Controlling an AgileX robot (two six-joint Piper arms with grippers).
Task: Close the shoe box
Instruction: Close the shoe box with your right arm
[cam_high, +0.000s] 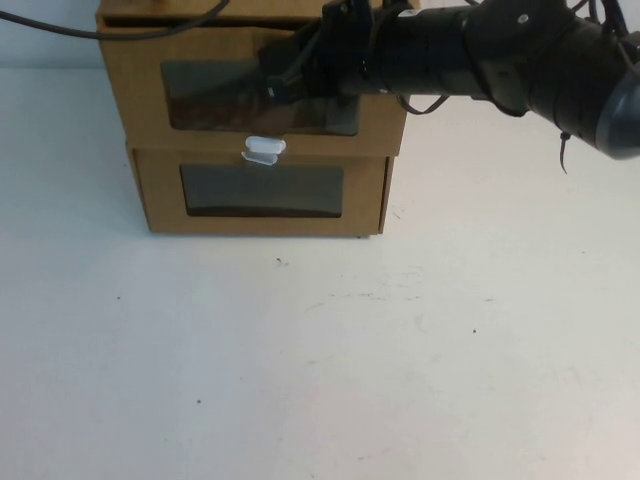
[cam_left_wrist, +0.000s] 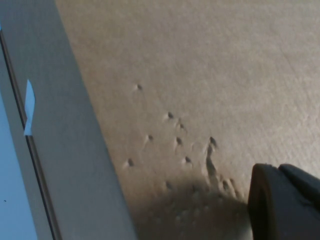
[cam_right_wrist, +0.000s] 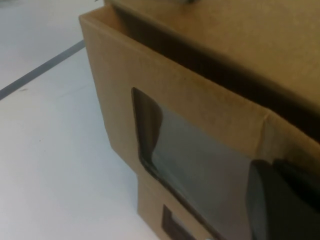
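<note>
Two brown cardboard boxes are stacked at the table's back. The upper one is the shoe box (cam_high: 140, 100) (cam_right_wrist: 115, 75), with a wide clear window (cam_high: 210, 95) (cam_right_wrist: 200, 165) and a white tab (cam_high: 263, 150) at its front's bottom edge. A dark gap (cam_right_wrist: 200, 60) separates its front panel from the box's top, so the drawer stands slightly out. My right gripper (cam_high: 272, 88) (cam_right_wrist: 285, 200) is shut and moves in front of the window's right part. My left gripper (cam_left_wrist: 287, 200) is shut, empty, close over a dented tan surface, and out of the high view.
The lower cardboard box (cam_high: 160, 200) (cam_right_wrist: 150, 205) has its own dark window (cam_high: 260, 190). The white table (cam_high: 320, 360) stretches in front of the stack. A black cable (cam_high: 100, 33) crosses the stack's top left. My right arm (cam_high: 520, 55) reaches in from the upper right.
</note>
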